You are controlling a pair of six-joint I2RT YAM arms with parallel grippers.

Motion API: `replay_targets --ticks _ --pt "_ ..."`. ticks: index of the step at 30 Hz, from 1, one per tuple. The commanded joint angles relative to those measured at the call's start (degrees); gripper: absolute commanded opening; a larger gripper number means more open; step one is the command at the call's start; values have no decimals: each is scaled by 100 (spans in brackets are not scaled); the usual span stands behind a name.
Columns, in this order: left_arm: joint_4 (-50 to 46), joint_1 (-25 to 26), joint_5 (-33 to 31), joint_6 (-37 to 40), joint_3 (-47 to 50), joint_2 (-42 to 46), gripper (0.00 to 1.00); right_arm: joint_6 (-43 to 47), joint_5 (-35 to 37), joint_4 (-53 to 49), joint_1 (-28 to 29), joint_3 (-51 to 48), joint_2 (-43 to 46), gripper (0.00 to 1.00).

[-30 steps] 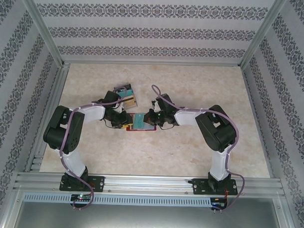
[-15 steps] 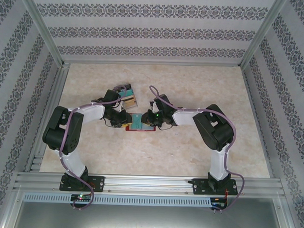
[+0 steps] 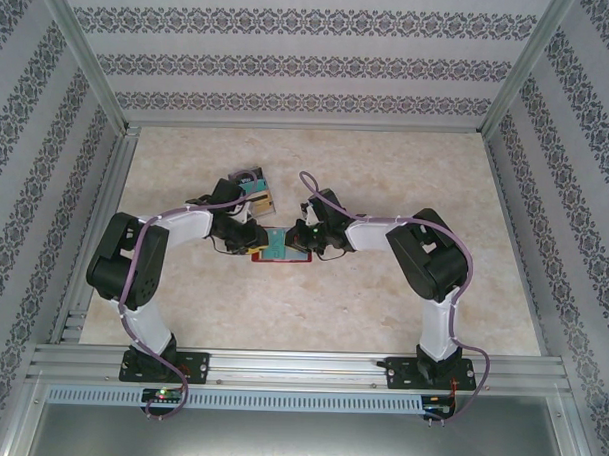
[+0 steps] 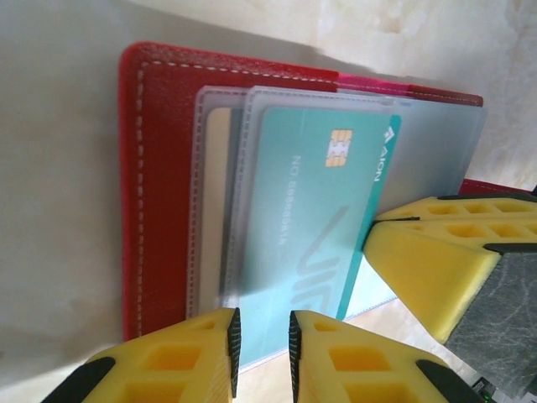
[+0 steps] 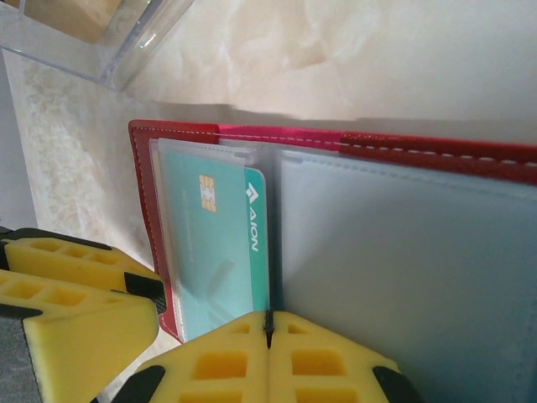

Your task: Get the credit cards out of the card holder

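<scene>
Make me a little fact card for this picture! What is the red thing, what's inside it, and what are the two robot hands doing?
thing: flat red stitched folding card holder, lying open on the pale marbled table
inside: teal chip card in a clear plastic sleeve
left gripper: jaws slightly apart over the card's end
right gripper: jaws shut at the sleeve pages' edge

Top camera gives me the whole table (image 3: 382, 311) from above-behind; both wrist cameras sit close, sharing the card holder (image 4: 159, 168).
</scene>
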State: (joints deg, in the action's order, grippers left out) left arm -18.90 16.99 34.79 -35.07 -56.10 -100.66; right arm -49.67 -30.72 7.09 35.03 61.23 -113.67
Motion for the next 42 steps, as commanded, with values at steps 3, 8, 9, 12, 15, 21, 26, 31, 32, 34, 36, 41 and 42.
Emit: replay_targets --ticks 3,8,9,12,15,21,26,31,32,34,36,41,42 --pt "206 121 17 -105 -157 -246 24 10 109 -32 31 -77 64 0" --pt "80 116 -211 -71 -14 -407 21 86 167 -132 3 -114 175 0" --pt "91 112 -231 -70 21 -406 21 106 184 -156 -14 -133 214 0" --pt "116 103 -281 -88 148 -336 21 124 174 -173 -74 -188 282 0" --pt "81 83 -336 -72 195 -248 21 140 180 -164 -106 -242 339 0" --pt "48 42 -320 -26 213 -172 21 166 159 -130 -141 -274 405 0" --pt "114 49 -275 -70 248 -182 21 185 39 -58 -50 -126 330 17" --pt "173 45 -203 -88 286 -221 21 217 18 -121 62 64 167 21" --pt "184 44 -185 -95 288 -226 21 206 22 -116 58 80 145 21" --pt "193 44 -174 -105 288 -226 21 221 11 -120 73 107 113 21" --pt "184 46 -162 -97 284 -226 21 221 9 -145 88 141 74 21" --pt "167 45 -164 -88 280 -226 21 232 102 -318 100 229 -43 23" --pt "158 47 -165 -81 281 -220 21 255 140 -372 108 231 -63 24"
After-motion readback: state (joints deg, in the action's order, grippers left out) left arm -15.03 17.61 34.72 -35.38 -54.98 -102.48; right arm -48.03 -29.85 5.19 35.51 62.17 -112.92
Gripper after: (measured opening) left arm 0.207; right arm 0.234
